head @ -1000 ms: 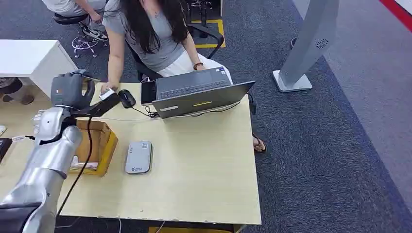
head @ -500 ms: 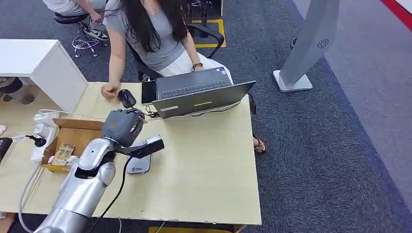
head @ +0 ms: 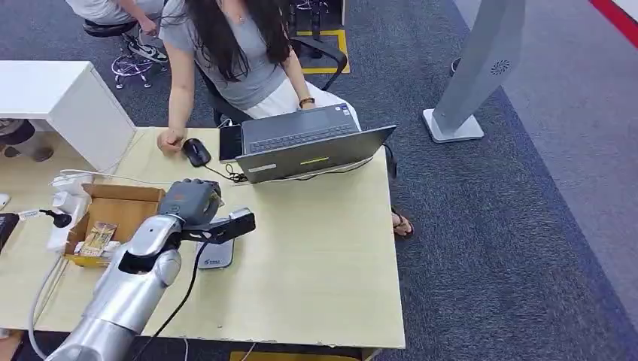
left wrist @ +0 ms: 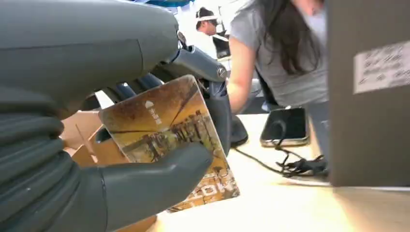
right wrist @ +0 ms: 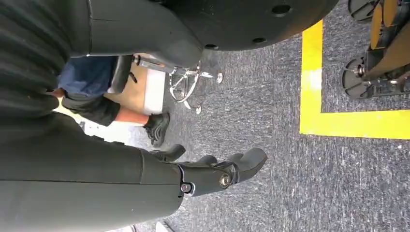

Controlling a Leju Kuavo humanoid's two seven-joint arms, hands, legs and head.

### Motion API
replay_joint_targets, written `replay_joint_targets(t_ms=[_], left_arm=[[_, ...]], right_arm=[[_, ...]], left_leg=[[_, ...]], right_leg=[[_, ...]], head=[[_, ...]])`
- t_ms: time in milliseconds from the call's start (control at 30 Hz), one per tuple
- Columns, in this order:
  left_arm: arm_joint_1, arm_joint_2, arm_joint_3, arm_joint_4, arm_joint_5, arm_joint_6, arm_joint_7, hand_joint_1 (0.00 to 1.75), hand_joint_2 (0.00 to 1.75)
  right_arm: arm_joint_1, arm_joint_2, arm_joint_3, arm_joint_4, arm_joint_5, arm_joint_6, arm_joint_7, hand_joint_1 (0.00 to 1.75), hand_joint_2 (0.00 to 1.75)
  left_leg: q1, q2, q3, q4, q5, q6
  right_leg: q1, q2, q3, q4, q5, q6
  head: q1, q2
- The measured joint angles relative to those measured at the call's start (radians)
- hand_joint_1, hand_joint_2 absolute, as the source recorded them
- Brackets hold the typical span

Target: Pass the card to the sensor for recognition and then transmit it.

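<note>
My left hand hovers low over the grey card sensor, which lies flat on the wooden table and is mostly hidden beneath the hand and wrist. In the left wrist view the thumb and fingers pinch a brown-and-yellow picture card, tilted just above the table top. My right hand hangs beside my body over the grey carpet, fingers apart and holding nothing.
A person sits at the far side behind an open laptop, with a mouse and phone beside it. An open cardboard box holding cards stands left of the sensor. Cables and a white adapter lie further left.
My left hand swung from beside the person's hand at the table's far left corner down to the sensor. In the last half second it sank a little lower over it.
</note>
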State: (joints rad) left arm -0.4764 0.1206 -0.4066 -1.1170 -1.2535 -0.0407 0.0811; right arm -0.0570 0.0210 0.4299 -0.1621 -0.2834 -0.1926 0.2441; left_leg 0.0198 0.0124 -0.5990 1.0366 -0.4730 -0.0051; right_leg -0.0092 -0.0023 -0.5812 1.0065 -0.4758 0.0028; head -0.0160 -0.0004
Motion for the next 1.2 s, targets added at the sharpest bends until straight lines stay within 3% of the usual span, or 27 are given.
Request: replay_joint_targets(t_ms=[300, 833, 900, 1000, 1033, 1200], left_arm=[[-0.040, 0.007, -0.037, 0.105, 0.020, -0.059, 0.083, 1.75, 1.75], [-0.087, 0.016, -0.064, 0.187, 0.055, -0.102, 0.072, 1.75, 1.75], [-0.089, 0.014, -0.065, 0.187, 0.060, -0.061, 0.064, 1.75, 1.75], [-0.078, 0.004, -0.065, 0.149, 0.046, 0.091, 0.081, 1.75, 1.75], [-0.079, -0.001, -0.065, 0.122, 0.036, 0.112, 0.088, 1.75, 1.75], [-0.078, -0.012, -0.064, 0.050, 0.014, 0.127, 0.095, 1.75, 1.75]], right_arm=[[0.000, 0.000, 0.000, 0.000, -0.007, -0.002, 0.007, 0.00, 1.75], [0.000, 0.000, 0.000, 0.000, -0.010, -0.003, 0.013, 0.00, 1.75], [0.000, 0.000, 0.000, 0.000, -0.015, -0.003, 0.013, 0.00, 1.75], [0.001, 0.000, 0.000, 0.000, -0.020, -0.003, 0.010, 0.00, 1.75], [0.002, 0.000, 0.000, 0.000, -0.020, -0.003, 0.008, 0.00, 1.75], [0.002, 0.000, 0.000, 0.000, -0.020, -0.003, 0.006, 0.00, 1.75]], left_leg=[[0.000, 0.000, 0.000, 0.000, 0.000, 0.000], [0.000, 0.000, 0.002, 0.000, 0.000, 0.000], [0.000, 0.000, 0.002, 0.000, 0.000, 0.000], [0.000, -0.001, 0.001, 0.000, 0.000, 0.000], [0.000, -0.002, 0.001, 0.000, 0.000, 0.000], [0.000, -0.002, 0.000, 0.000, 0.000, 0.000]], right_leg=[[0.000, 0.000, 0.000, 0.000, 0.000, 0.000], [0.000, -0.001, 0.002, 0.000, 0.000, 0.000], [0.000, 0.000, 0.002, 0.000, 0.000, 0.000], [0.000, -0.001, 0.002, 0.000, 0.000, 0.000], [0.000, -0.002, 0.002, 0.000, 0.000, 0.000], [0.000, -0.002, 0.002, 0.000, 0.000, 0.000]], head=[[0.000, 0.000], [0.000, 0.000], [0.000, 0.000], [0.000, 0.000], [0.000, 0.000], [0.000, 0.000]])
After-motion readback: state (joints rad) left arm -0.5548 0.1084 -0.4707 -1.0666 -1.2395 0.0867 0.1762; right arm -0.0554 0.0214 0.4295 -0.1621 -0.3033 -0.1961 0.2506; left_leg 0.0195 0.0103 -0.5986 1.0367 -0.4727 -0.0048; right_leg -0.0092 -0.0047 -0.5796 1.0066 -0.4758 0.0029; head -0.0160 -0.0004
